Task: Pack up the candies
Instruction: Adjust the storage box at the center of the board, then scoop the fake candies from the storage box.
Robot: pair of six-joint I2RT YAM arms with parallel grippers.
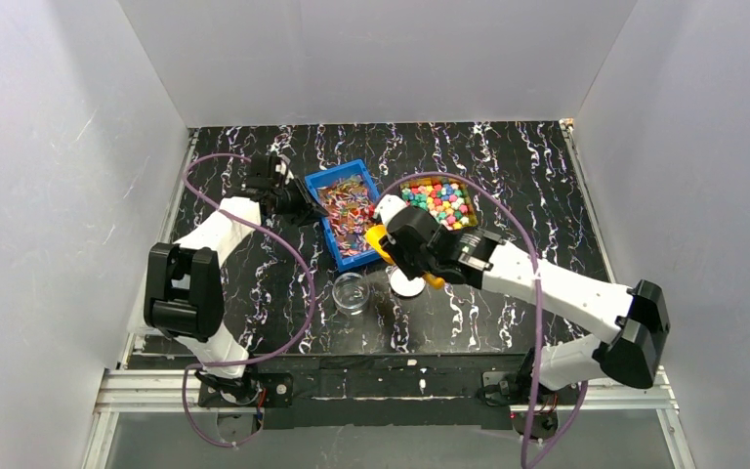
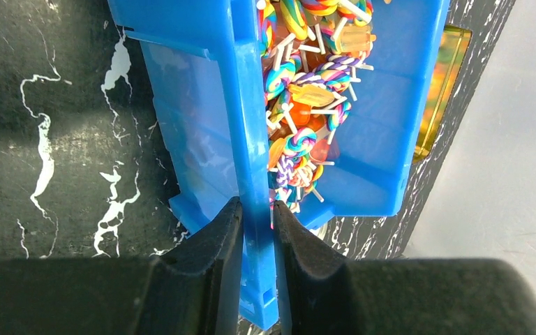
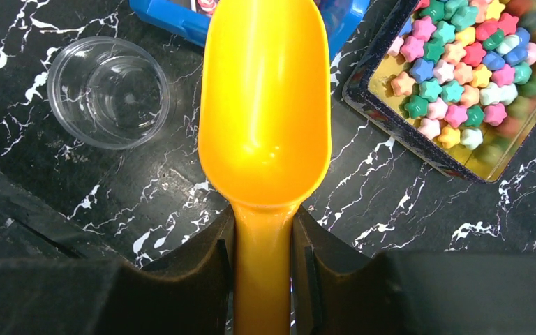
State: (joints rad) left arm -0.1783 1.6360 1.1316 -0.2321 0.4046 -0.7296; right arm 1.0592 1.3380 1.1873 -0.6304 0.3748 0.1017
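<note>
A blue bin (image 1: 320, 183) holds twisted rainbow lollipops and popsicle-shaped candies (image 1: 350, 213) on white sticks, also seen in the left wrist view (image 2: 300, 118). My left gripper (image 1: 298, 203) is shut on the bin's side wall (image 2: 255, 181), one finger on each side. A dark-rimmed gold tray (image 1: 467, 192) holds chunky star-shaped candies (image 1: 437, 201) in several colours, which also show in the right wrist view (image 3: 460, 77). My right gripper (image 1: 402, 250) is shut on the handle of a yellow scoop (image 3: 265, 105). The scoop's bowl is empty, above the table between a clear cup (image 3: 108, 91) and the tray.
The clear empty cup (image 1: 351, 292) stands in front of the bin. A white round lid (image 1: 407, 284) lies beside it, under my right wrist. White walls enclose the black marbled table (image 1: 508, 156) on three sides.
</note>
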